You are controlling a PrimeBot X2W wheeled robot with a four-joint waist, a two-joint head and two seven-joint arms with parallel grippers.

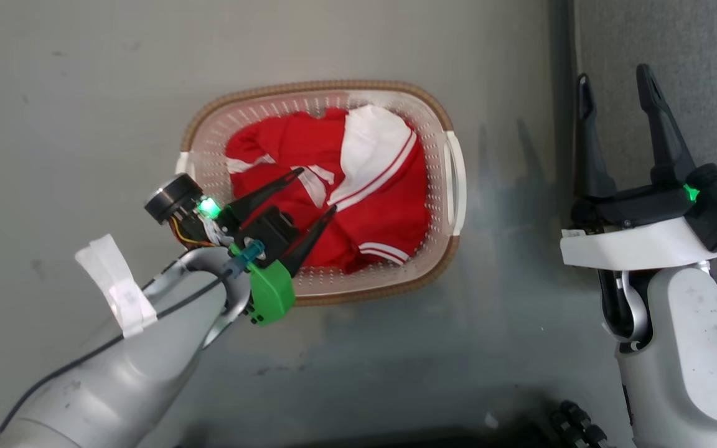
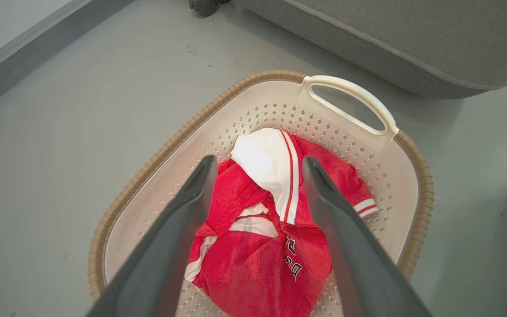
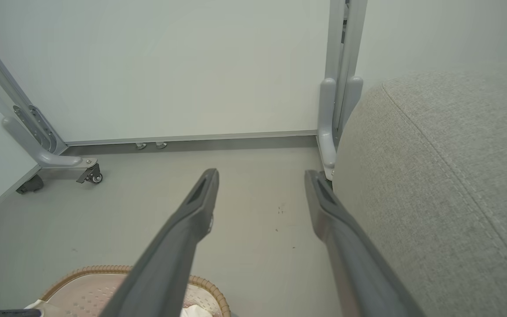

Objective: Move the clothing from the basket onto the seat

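Note:
The cream basket (image 1: 455, 180) with a brown rim stands on the grey floor, holding crumpled red clothing (image 1: 389, 205) with white trim and a white panel. My left gripper (image 1: 316, 188) hangs open above the basket's left side, fingers pointing over the clothing, nothing between them. In the left wrist view the clothing (image 2: 253, 264) lies below the open left gripper (image 2: 258, 164), inside the basket (image 2: 420, 185). My right gripper (image 1: 613, 78) stands open at the right, by the edge of the grey seat (image 1: 707, 74). The right wrist view shows the open right gripper (image 3: 262, 175), the seat (image 3: 447, 176) and the basket's rim (image 3: 104, 269).
A white partition wall (image 3: 183, 66) on grey wheeled legs (image 3: 42, 154) stands beyond the floor in the right wrist view. The seat's rounded edge (image 2: 368, 39) lies just past the basket's handle (image 2: 354, 94). Bare floor (image 1: 84, 93) surrounds the basket.

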